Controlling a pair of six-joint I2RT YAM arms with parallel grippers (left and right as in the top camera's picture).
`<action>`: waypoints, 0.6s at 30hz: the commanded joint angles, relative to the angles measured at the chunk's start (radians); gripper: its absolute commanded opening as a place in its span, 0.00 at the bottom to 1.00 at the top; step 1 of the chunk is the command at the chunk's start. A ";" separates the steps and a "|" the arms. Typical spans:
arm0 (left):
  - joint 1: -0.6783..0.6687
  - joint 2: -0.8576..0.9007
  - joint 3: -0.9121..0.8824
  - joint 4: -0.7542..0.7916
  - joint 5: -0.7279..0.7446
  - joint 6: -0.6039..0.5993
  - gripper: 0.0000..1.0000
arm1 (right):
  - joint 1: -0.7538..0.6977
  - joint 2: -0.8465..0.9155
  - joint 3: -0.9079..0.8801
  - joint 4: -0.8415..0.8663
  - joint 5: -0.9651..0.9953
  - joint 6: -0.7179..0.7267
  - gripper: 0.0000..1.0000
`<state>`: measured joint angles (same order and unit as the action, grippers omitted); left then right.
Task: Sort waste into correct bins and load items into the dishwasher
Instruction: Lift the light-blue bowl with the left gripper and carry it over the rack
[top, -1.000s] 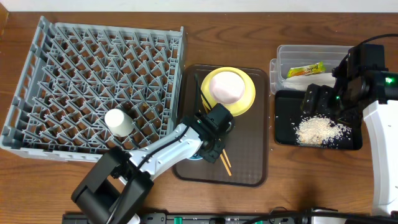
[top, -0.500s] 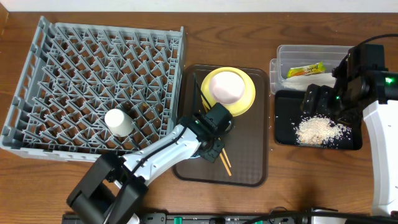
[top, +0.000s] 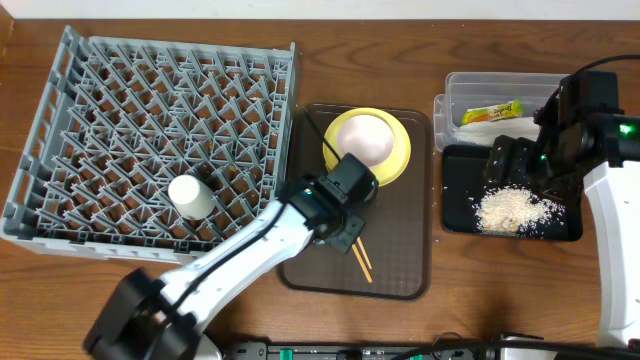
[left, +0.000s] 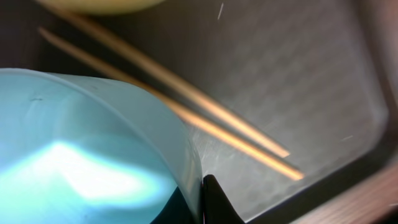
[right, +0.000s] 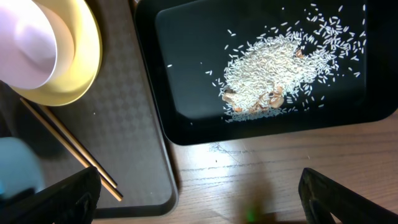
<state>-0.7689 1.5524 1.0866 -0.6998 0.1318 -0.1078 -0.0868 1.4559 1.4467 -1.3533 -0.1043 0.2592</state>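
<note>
My left gripper (left: 202, 199) is shut on the rim of the light blue bowl (left: 81, 155), just above the brown serving tray (left: 298, 74). From overhead the left gripper (top: 335, 225) hides that bowl. Two chopsticks (top: 360, 262) lie on the tray beside it. The white-beige bowl (top: 360, 140) sits upright on the yellow plate (top: 400, 150). A white cup (top: 190, 195) stands in the grey dish rack (top: 150, 140). My right gripper (top: 508, 160) hangs open over the black tray (top: 460, 215), which holds rice scraps (top: 515, 208). The clear tub (top: 460, 85) holds the wrapper (top: 492, 112) and napkin (top: 490, 130).
The brown serving tray (top: 400, 250) lies between the rack and the two bins. In the right wrist view bare wooden table (right: 249, 180) shows below the black tray (right: 186, 62), between my wide-apart fingers (right: 56, 193).
The left jaws have closed onto the blue bowl's rim, and the left gripper has shifted slightly up the tray toward the plate. The right arm has stayed still.
</note>
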 joint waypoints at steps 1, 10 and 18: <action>0.002 -0.075 0.057 -0.003 0.006 -0.002 0.07 | -0.005 -0.003 0.008 -0.002 -0.005 -0.006 0.99; 0.175 -0.166 0.148 -0.003 0.041 0.022 0.07 | -0.005 -0.003 0.008 -0.002 -0.005 -0.006 0.99; 0.490 -0.167 0.186 0.009 0.360 0.072 0.07 | -0.005 -0.003 0.008 -0.001 -0.004 -0.006 0.99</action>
<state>-0.3603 1.3983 1.2469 -0.6910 0.3199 -0.0731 -0.0868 1.4559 1.4467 -1.3537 -0.1043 0.2592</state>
